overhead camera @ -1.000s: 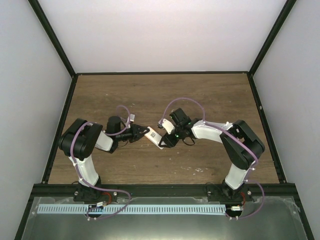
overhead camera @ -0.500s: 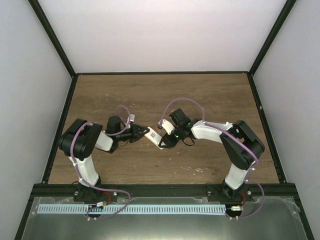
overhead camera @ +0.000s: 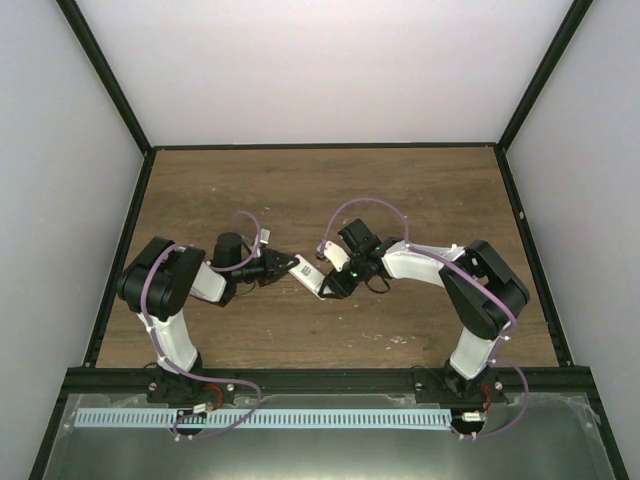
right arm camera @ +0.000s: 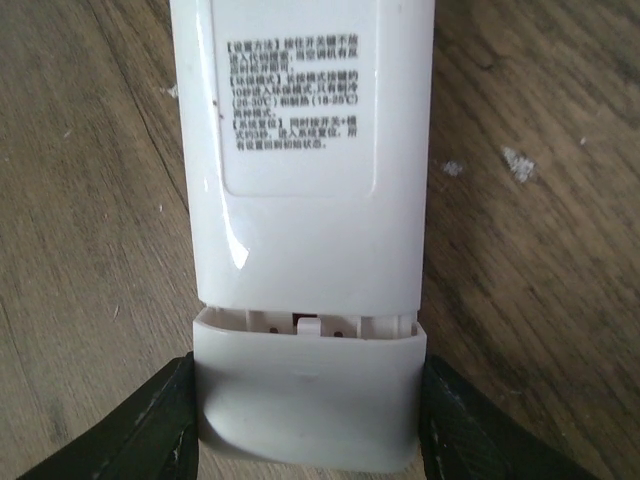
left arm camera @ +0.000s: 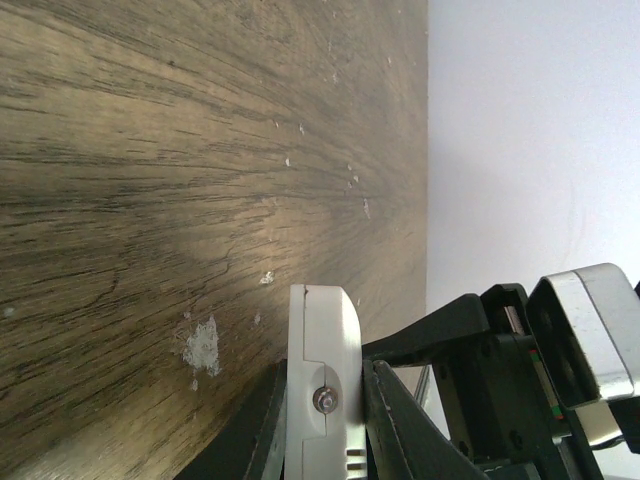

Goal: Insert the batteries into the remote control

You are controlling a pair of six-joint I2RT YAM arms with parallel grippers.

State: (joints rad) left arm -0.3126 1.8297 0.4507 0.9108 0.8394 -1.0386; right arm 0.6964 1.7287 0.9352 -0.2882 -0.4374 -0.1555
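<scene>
- Remote control (overhead camera: 306, 273) hangs above the tabletop (overhead camera: 420, 190), just toward 6 o'clock of its middle in the top view, bridged between the two tools.
- Left tool (overhead camera: 283, 266) has the 9 o'clock end. It is clamped hard on the remote's broad faces, and the wrist view shows the body edge-on with a dark finger (left arm camera: 400, 435) tight against each side.
- Right tool (overhead camera: 330, 285) has the 4 o'clock end. Its jaws stand about half apart, closed onto the battery cover (right arm camera: 305, 400), with a black finger (right arm camera: 150, 430) pressed to each flank.
- Versus a second ago there is almost no change. The remote and right tool sit a hair further toward 10 o'clock, and both grips are unchanged.
- The remote is a white glossy handset, back side facing the right wrist camera, with a printed label (right arm camera: 300, 100) of small dark text on it.
- The cover is slid partway off the 6 o'clock end in that view. A narrow gap shows the compartment edge and plastic tabs.
- I cannot tell what is inside the gap.
</scene>
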